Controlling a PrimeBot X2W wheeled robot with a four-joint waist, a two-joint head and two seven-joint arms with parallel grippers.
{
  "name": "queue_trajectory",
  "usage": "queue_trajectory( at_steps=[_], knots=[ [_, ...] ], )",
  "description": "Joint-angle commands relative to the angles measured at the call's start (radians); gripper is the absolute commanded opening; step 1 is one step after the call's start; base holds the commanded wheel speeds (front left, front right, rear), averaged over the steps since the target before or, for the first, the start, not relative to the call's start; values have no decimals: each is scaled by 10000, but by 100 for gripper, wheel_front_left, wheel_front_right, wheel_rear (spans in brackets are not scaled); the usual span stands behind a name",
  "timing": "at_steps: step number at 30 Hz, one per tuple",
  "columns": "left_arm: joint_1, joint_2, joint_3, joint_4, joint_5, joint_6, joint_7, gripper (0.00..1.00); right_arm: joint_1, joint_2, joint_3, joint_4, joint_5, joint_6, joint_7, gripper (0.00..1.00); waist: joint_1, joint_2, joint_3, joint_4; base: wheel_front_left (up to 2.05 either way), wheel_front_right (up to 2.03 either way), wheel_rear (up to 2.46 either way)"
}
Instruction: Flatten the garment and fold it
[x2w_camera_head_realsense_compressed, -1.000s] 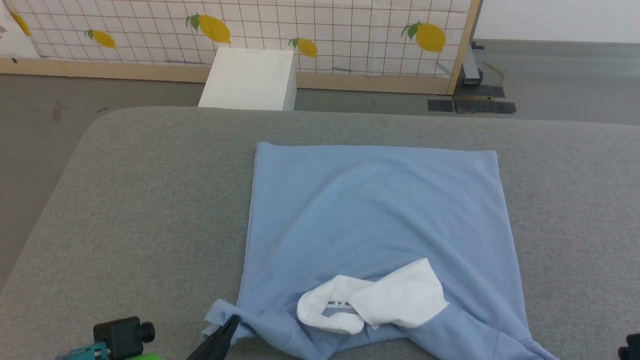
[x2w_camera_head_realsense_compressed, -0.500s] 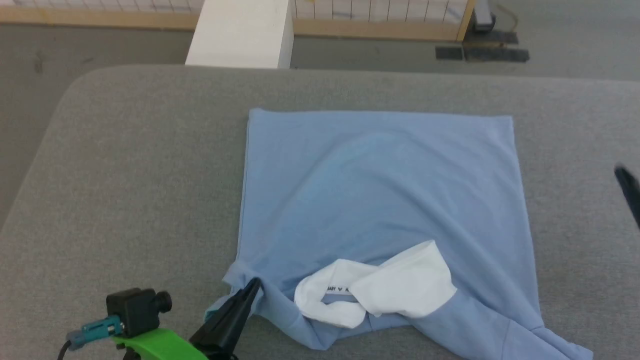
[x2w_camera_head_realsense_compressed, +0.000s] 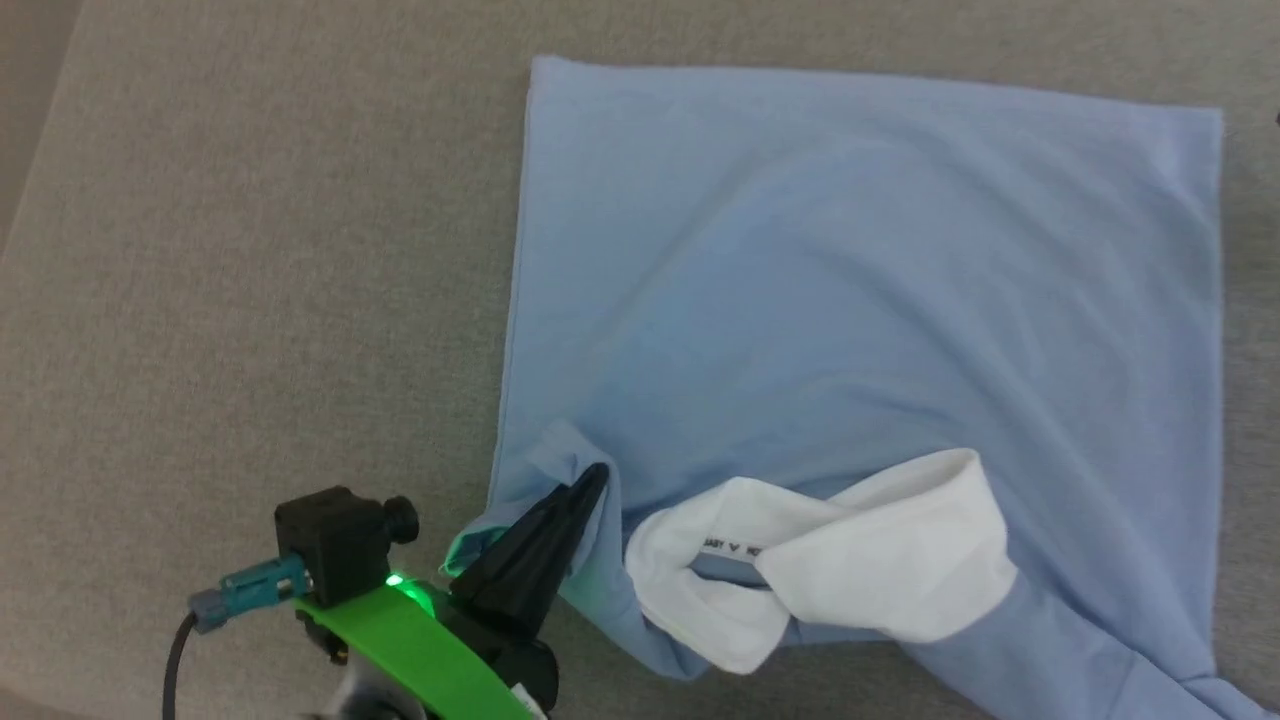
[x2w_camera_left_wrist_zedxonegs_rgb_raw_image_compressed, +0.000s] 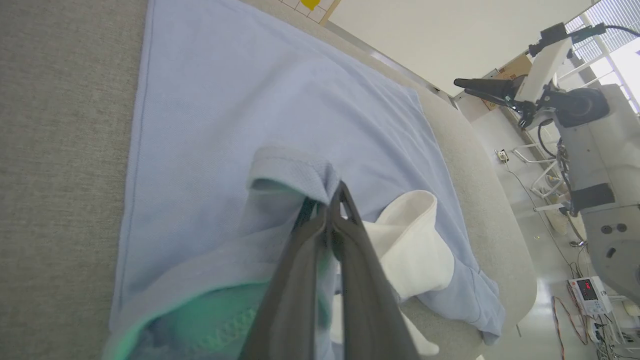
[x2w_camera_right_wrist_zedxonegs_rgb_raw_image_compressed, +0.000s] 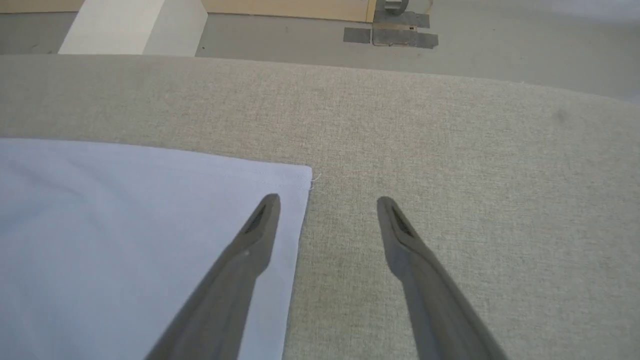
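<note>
grey padded cloth covers the broad top (x2w_camera_head_realsense_compressed: 250, 250) under both arms, with bare floor (x2w_camera_right_wrist_zedxonegs_rgb_raw_image_compressed: 300, 35) and a white block (x2w_camera_right_wrist_zedxonegs_rgb_raw_image_compressed: 130, 25) beyond its far edge in the right wrist view. on this top lies the light blue shirt (x2w_camera_head_realsense_compressed: 850, 250). the left claw (x2w_camera_head_realsense_compressed: 590, 478) has its fingers pressed together on a bunched bit of the sleeve (x2w_camera_head_realsense_compressed: 545, 450), which humps up right at the tips. the shirt's body spreads ahead of this claw and off to its right, and the white collar (x2w_camera_head_realsense_compressed: 880, 570) sits just to its right, flipped open and twisted. the right claw (x2w_camera_right_wrist_zedxonegs_rgb_raw_image_compressed: 327, 202) hangs with fingers spread wide, gripping nothing, at the far corner of the hem (x2w_camera_right_wrist_zedxonegs_rgb_raw_image_compressed: 295, 175): one tip is over blue cloth, the other over bare padding, and the corner is just ahead of them. as i judge it, the flattening is largely done, since the body lies smooth with a straight far hem. the collar end is rumpled, and the other sleeve (x2w_camera_head_realsense_compressed: 1150, 680) trails away well to the right of the left claw. no finished fold shows; the pinched sleeve may be the start of one, so nearly all the folding is left.
</note>
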Motion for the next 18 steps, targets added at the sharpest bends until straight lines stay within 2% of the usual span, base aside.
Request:
queue_trajectory(
  at_steps=[1, 10, 12, 13, 14, 15, 18],
  knots=[
    [-263, -96, -36, 25, 103, -88, -13, 0, -228, 44, -64, 259, -229, -13, 141, 100, -2, 0, 859, 721, 0, 0, 0],
    [-471, -364, -120, 436, 3, -224, -172, 0, -526, 384, -425, 1174, -793, -13, 668, 100, -2, 0, 1147, 1180, 0, 0, 0],
    [-488, -382, -126, 477, -17, -248, -189, 0, -481, 382, -507, 1278, -922, -13, 749, 68, -2, 0, 1149, 1233, 0, 0, 0],
    [-495, -389, -132, 494, -26, -257, -193, 0, -470, 384, -535, 1298, -960, -13, 777, 38, -2, 0, 1148, 1254, 0, 0, 0],
    [-500, -395, -130, 502, -35, -259, -198, 0, -476, 373, -575, 1287, -1011, -13, 735, 14, -2, 0, 1150, 1261, 0, 0, 0],
    [-502, -399, -120, 510, -44, -257, -209, 0, -482, 366, -632, 1296, -1078, -13, 701, 0, -2, 0, 1149, 1254, 0, 0, 0],
    [-495, -379, -65, 543, -41, -218, -236, 0, -542, 445, -682, 1272, -1111, -13, 592, 0, -2, 0, 1058, 1124, 0, 0, 0]
  ],
)
